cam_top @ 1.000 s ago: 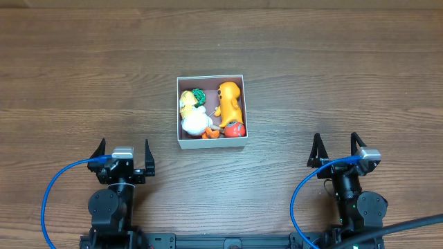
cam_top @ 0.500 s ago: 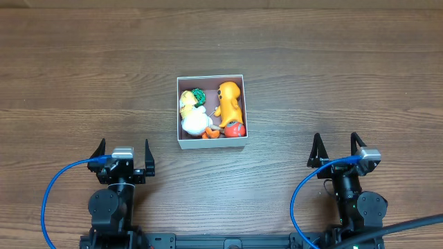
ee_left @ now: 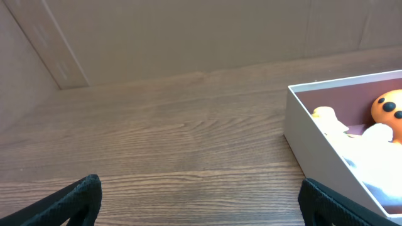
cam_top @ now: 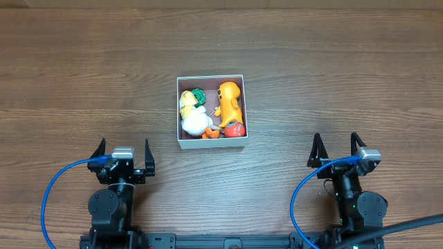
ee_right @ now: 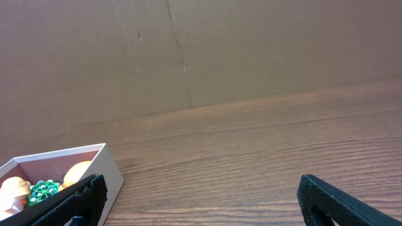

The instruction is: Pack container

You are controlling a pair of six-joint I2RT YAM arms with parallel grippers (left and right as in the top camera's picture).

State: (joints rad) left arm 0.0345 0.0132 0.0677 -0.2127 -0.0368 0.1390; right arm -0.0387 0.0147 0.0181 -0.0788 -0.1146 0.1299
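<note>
The container [cam_top: 210, 144], a square white-walled box with a pink-brown inside, sits at the table's middle. Inside lie an orange spotted toy [cam_top: 230, 99], a white and yellow duck toy [cam_top: 193, 117], a green beaded thing [cam_top: 199, 95] and a small red-orange toy [cam_top: 236, 128]. My left gripper [cam_top: 124, 153] is open and empty near the front left, well apart from the box. My right gripper [cam_top: 337, 149] is open and empty at the front right. The box also shows in the left wrist view [ee_left: 314, 147] and in the right wrist view [ee_right: 110, 169].
Brown cardboard walls [ee_left: 188, 37] stand behind the wooden table [cam_top: 332, 76]. Blue cables [cam_top: 47, 200] loop by each arm base at the front edge.
</note>
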